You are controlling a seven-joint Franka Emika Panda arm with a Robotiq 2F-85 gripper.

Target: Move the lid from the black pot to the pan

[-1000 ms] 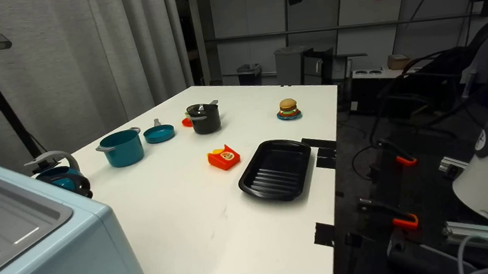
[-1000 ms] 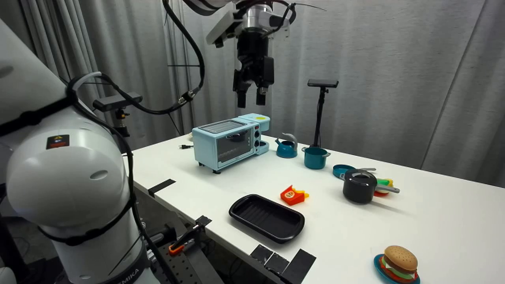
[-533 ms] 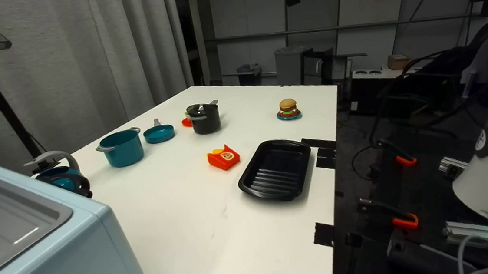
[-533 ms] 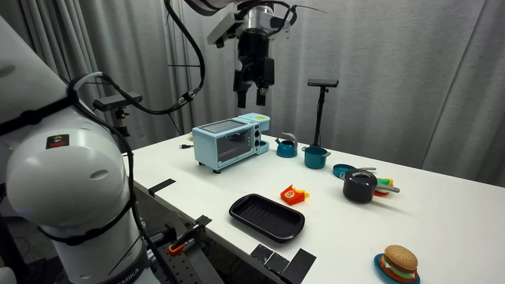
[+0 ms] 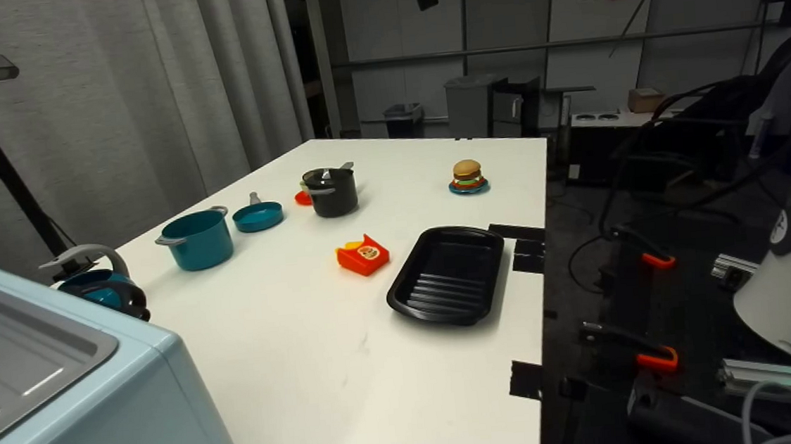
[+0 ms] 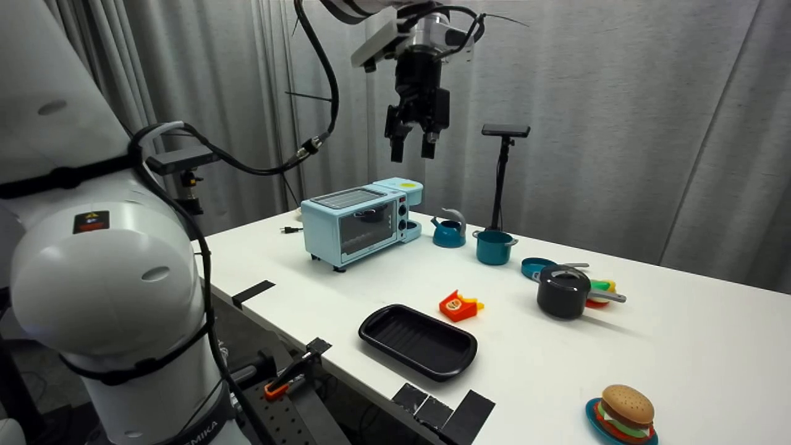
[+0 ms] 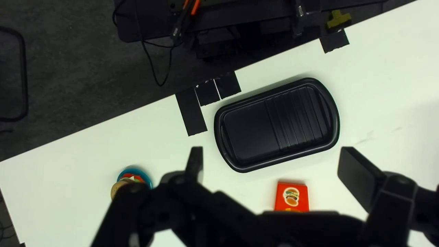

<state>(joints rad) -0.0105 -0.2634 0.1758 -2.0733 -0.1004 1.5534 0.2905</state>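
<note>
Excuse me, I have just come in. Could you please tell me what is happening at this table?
A robot arm at this table is meant to move the lid from the black pot to a pan. At this moment its gripper hangs open, high above the table, and holds nothing. The lid sits on the black pot, so the move is not yet done; neither the teal pan nor the black grill pan has a lid on it.

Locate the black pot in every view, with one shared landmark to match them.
In an exterior view: the black pot sits left of centre, just above mid-height.
In an exterior view: the black pot sits right of centre, below mid-height.
Wrist view: the black pot does not show.
Shared landmark: the red fries box, in all three views.
</note>
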